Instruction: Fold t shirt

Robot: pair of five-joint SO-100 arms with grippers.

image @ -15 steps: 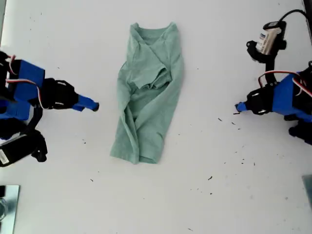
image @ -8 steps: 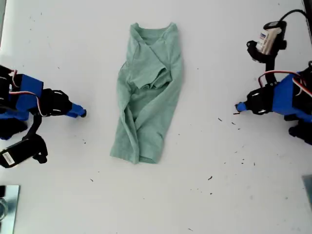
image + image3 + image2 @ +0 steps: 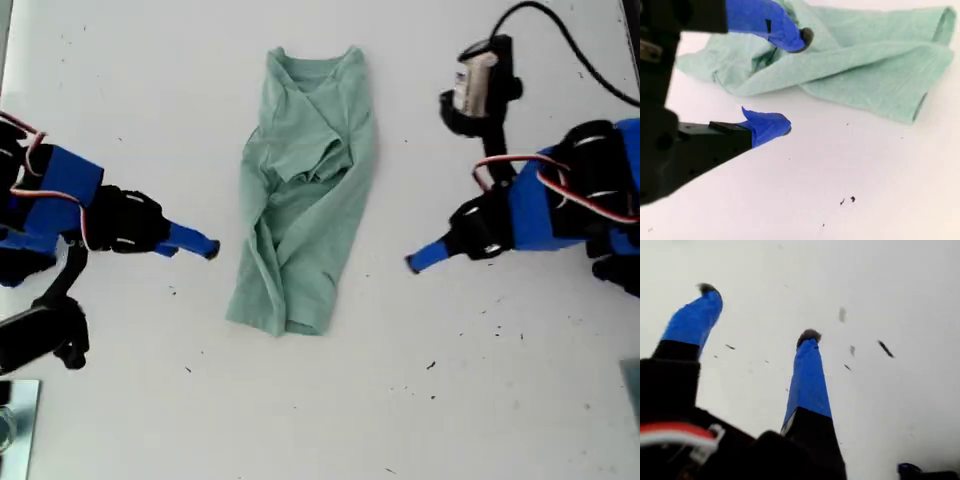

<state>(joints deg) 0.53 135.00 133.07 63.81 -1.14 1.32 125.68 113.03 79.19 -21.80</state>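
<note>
A white table (image 3: 120,90) carries small dark specks (image 3: 432,366), scattered mostly toward the exterior view's lower right corner.

I can read no text, brand, number or sign in any of my views. A white label (image 3: 468,84) on the small camera module at the exterior view's upper right carries dark marks, but they are too small and blurred to make out. The t shirt (image 3: 305,190) is plain, with no print.
</note>
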